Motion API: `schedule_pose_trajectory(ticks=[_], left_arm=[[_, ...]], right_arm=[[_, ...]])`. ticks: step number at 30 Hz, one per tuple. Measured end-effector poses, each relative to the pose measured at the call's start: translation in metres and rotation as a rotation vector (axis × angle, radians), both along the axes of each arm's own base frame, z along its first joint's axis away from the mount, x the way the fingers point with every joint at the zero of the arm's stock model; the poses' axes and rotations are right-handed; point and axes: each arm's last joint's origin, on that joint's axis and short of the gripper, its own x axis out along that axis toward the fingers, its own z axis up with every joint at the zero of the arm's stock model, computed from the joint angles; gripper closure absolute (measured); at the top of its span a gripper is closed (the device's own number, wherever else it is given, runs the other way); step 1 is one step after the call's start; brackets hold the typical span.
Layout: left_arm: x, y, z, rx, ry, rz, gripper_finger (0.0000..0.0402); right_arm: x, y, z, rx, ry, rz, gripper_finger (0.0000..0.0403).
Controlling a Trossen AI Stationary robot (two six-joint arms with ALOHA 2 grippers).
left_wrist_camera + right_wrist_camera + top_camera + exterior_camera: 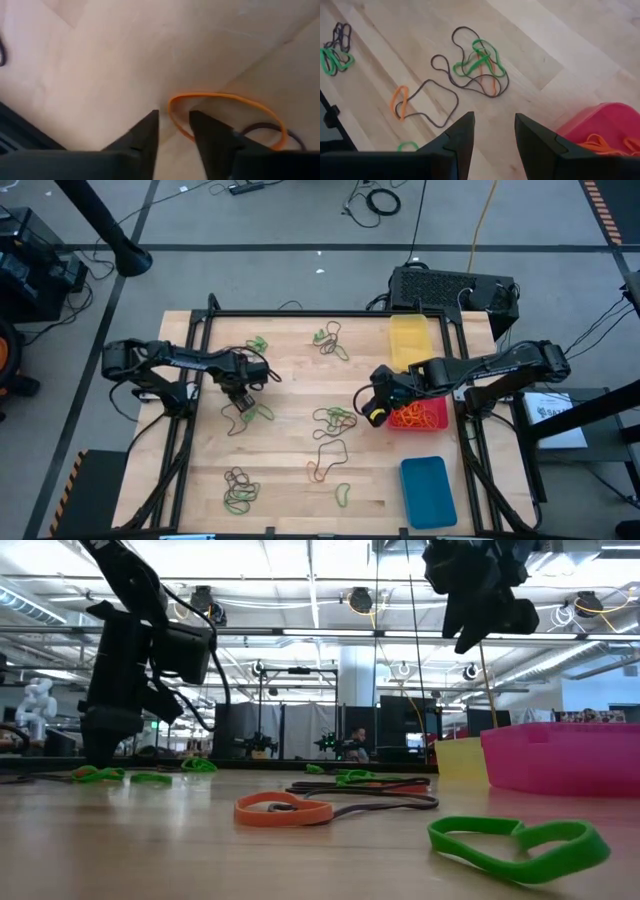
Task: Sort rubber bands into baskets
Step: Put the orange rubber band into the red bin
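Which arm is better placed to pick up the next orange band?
Left. The left gripper is down at the table with an orange band at its fingertips. The right gripper hangs empty beside the red basket.

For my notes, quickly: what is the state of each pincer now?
Left pincer: open, low at the table, astride an orange rubber band, holding nothing.
Right pincer: open, empty, beside the red basket.
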Motion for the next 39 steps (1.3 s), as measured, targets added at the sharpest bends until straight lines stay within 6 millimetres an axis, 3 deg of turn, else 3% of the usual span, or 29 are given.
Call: schedule_pose_trajectory(ticks=[5, 10, 14, 21, 28, 34, 39], left_arm=[[0.001, 0.000, 0.000, 0.008, -0.015, -0.002, 0.0389], [0.001, 0.000, 0.010, 0.072, -0.068, -0.015, 0.0393], [0.003, -0.001, 0.031, 0.095, -0.214, -0.045, 0.0398], [0.011, -0.011, 0.073, -0.062, -0.675, -0.185, 0.0398], [0.019, -0.024, 0.108, -0.146, -1.046, -0.291, 0.0399], [0.026, -0.033, 0.118, -0.178, -1.164, -0.301, 0.0399], [0.028, -0.042, 0.119, -0.209, -1.175, -0.344, 0.0400]], right_arm=[[0.001, 0.000, 0.000, 0.010, -0.009, -0.027, 0.0268], [0.008, -0.001, 0.005, -0.006, -0.099, -0.073, 0.0268], [0.022, -0.001, 0.012, -0.087, -0.255, -0.071, 0.0268], [0.061, 0.001, 0.013, -0.279, -0.505, 0.054, 0.0268], [0.106, 0.006, -0.009, -0.408, -0.685, 0.134, 0.0268], [0.139, 0.005, -0.036, -0.420, -0.852, 0.090, 0.0268], [0.151, -0.002, -0.056, -0.385, -0.883, 0.047, 0.0268]])
